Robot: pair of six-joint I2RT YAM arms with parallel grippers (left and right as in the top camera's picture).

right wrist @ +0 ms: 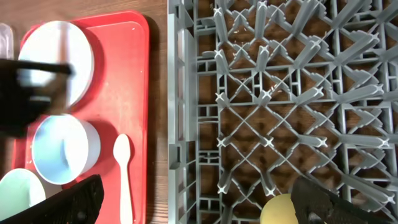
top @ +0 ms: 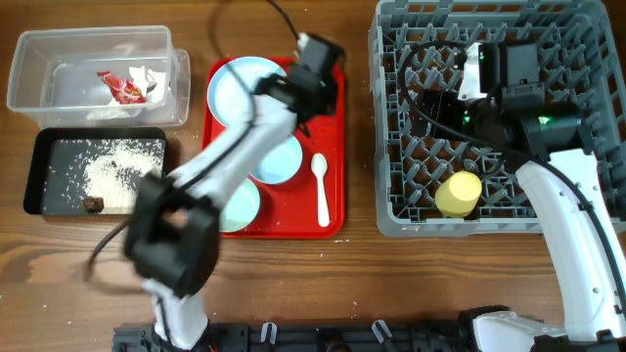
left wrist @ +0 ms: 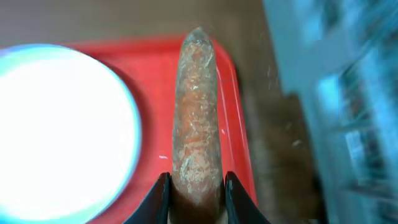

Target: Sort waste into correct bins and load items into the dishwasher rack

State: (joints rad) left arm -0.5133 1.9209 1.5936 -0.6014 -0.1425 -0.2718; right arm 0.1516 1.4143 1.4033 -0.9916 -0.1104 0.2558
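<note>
Left wrist view puts your left gripper [left wrist: 194,186] clamped on the thick end of the brown food piece [left wrist: 198,112], one finger pressed against each side. The piece points away from the camera, over the right edge of the red tray [left wrist: 144,53] and just beside the light blue plate [left wrist: 62,130]. You cannot tell from here whether it touches the tray.

From overhead, the clear tub [top: 29,59] sits at the far left of the tabletop [top: 293,284] with the red-and-white wrapper [top: 122,88] inside. The black tray [top: 39,171] lies just below it in that view, holding the rice grains [top: 117,171] and the small dark lump [top: 93,204]. On the red tray, the light blue bowl [top: 279,161] sits between the plate and the pale green bowl [top: 240,207]. The white spoon [top: 322,186] lies to their right.

Your right gripper [right wrist: 198,183] hangs over the dishwasher rack [right wrist: 267,93] with its jaws spread wide and nothing between them. The yellow cup [right wrist: 278,210] already stands in the rack, near the corner closest to you, beside the right-hand finger in the wrist view. The plate, both bowls and the spoon are not yet in the rack.
</note>
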